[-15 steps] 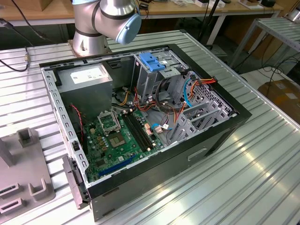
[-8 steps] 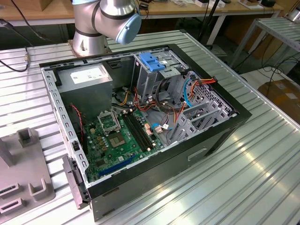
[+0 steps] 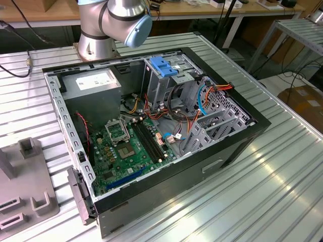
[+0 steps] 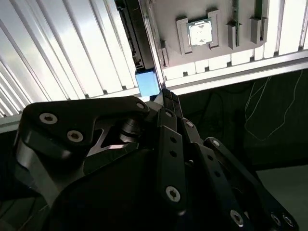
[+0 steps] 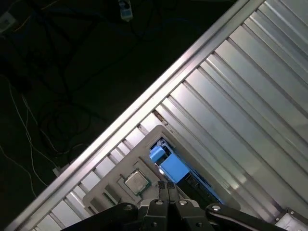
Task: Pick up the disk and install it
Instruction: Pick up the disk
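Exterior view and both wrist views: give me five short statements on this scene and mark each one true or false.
1. The black computer case lies open on the ribbed metal table. True.
2. The grey power-supply box with a white label stands outside the case. False: it sits inside, in a corner.
3. The flat grey disk in its light-blue carrier is in the metal drive cage. False: in the first wrist view it stands at the pale grey fixture tray, close to the dark gripper.
4. A square silver processor chip lies in that tray. True.
5. A blue plastic bracket tops the drive cage. True.
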Robot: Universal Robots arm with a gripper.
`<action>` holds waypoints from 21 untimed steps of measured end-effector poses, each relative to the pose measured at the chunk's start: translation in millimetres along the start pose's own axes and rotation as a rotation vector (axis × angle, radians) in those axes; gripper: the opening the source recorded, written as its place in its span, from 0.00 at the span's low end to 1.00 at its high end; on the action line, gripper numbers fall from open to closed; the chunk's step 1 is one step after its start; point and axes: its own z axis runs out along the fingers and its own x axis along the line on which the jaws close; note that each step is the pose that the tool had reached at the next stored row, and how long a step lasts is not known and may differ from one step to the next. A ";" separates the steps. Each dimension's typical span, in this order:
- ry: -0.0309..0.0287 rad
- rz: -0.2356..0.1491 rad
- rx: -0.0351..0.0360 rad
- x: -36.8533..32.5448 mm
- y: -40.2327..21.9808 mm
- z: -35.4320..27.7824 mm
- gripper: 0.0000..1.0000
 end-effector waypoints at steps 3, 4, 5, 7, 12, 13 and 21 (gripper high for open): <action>0.0021 -0.065 0.0026 0.0 0.0 0.4 0.10; 0.0029 -0.088 0.0035 0.0 0.0 0.5 0.10; 0.0035 -0.104 0.0041 0.0 0.0 0.6 0.10; 0.0047 -0.142 0.0056 0.0 0.0 0.9 0.10; 0.0073 -0.236 0.0101 -0.1 -0.1 1.8 0.10; 0.0075 -0.254 0.0114 -0.1 -0.1 2.2 0.10; 0.0042 -0.385 0.0281 -0.2 -0.3 6.7 0.10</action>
